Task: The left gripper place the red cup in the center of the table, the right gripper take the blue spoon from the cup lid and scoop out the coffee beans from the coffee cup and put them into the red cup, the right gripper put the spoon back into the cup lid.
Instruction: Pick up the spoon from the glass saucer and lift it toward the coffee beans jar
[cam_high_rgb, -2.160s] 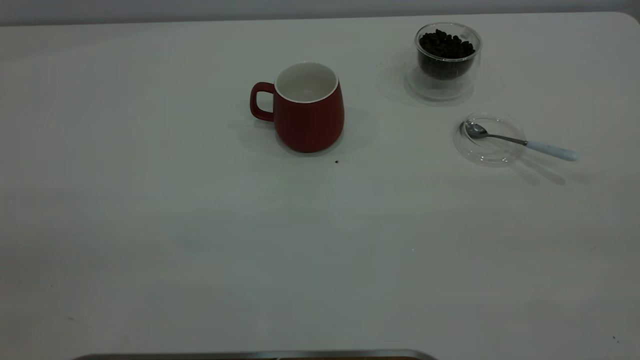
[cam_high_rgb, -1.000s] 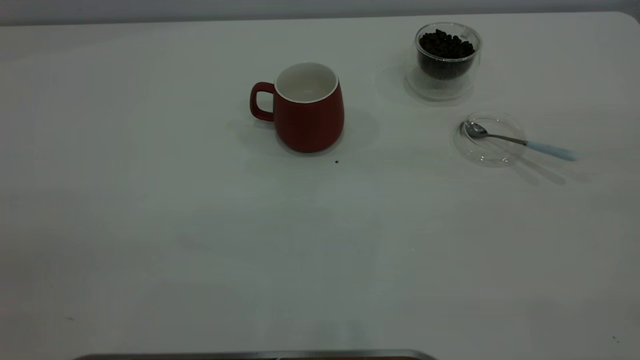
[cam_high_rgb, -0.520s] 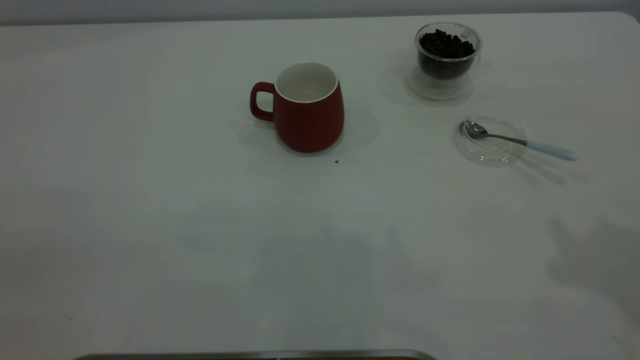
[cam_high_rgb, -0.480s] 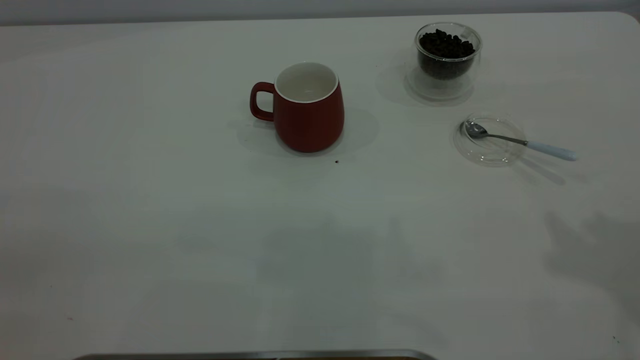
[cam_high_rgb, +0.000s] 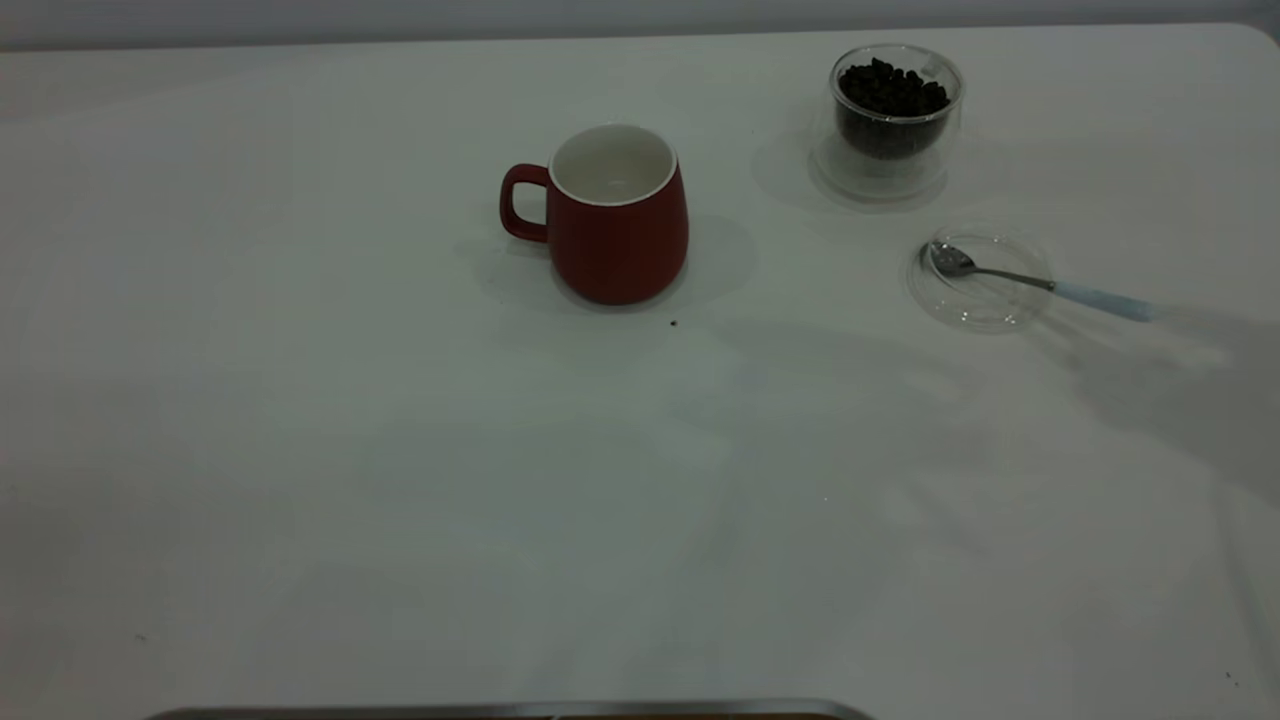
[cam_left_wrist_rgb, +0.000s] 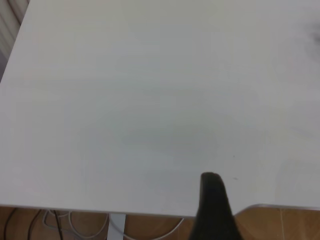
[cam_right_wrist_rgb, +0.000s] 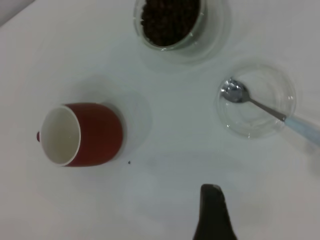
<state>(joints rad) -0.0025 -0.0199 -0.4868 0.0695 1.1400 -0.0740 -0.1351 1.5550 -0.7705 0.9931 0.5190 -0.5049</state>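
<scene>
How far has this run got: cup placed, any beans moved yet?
Done: the red cup stands upright mid-table, white inside and bare of beans. In hand: nothing; the blue spoon lies with its bowl in the cup lid, with a shadow at its handle. Left: lifting the spoon, scooping coffee beans out of the coffee cup, and returning the spoon.

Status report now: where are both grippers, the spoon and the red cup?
Right gripper high above table, empty. Left gripper over bare table edge. Blue spoon resting in cup lid. Red cup upright, empty; path clear.
</scene>
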